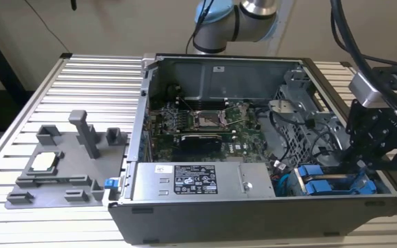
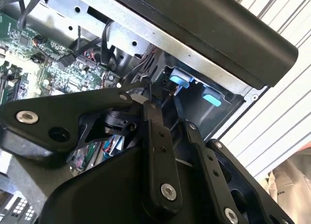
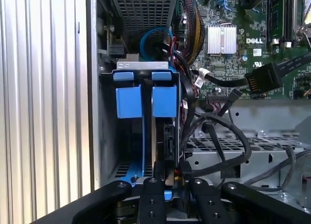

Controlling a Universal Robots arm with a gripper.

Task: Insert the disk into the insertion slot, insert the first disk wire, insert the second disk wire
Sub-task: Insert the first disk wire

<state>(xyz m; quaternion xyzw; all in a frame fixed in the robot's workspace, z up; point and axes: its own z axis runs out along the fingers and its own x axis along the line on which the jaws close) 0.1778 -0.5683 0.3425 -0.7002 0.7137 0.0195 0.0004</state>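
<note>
1. Exterior view: an open computer case (image 1: 254, 222) lies on the slatted tabletop (image 1: 81, 77). The pincer (image 1: 365, 161) hangs over the case's corner at the exterior view's right. One blue-framed drive stands there, beside an empty bay. I take the disk (image 1: 310, 171) to be this drive, nearer the motherboard (image 1: 205, 124). The empty bay (image 1: 320, 187) lies against the case wall. The disk's long axis runs across the view, left to right, and the pincer stands at its right-hand end, so the disk lies leftward from it. The power supply (image 1: 195, 181) carries a white-and-black printed label, too small to read.

2. Second wrist view: the black linkage of the pincer (image 2: 148, 90) reaches down toward two bright blue tabs. The disk (image 2: 180, 80) is the tab on the motherboard side and the empty bay (image 2: 212, 98) is just beside it. The pincer is part open; whether it grips anything, I cannot tell.

3. First wrist view: the pincer (image 3: 170, 185) lines up with the disk (image 3: 165, 101), which stands on edge in the insertion slot (image 3: 146, 65), its long axis running up and down the picture. Its blue tab sits level with that of the empty bay (image 3: 129, 101), so I judge it fully home. The loose black cables (image 3: 218, 136) coil just beside it. A flat black connector (image 3: 265, 78) lies apart, over the motherboard, which bears white lettering.
</note>
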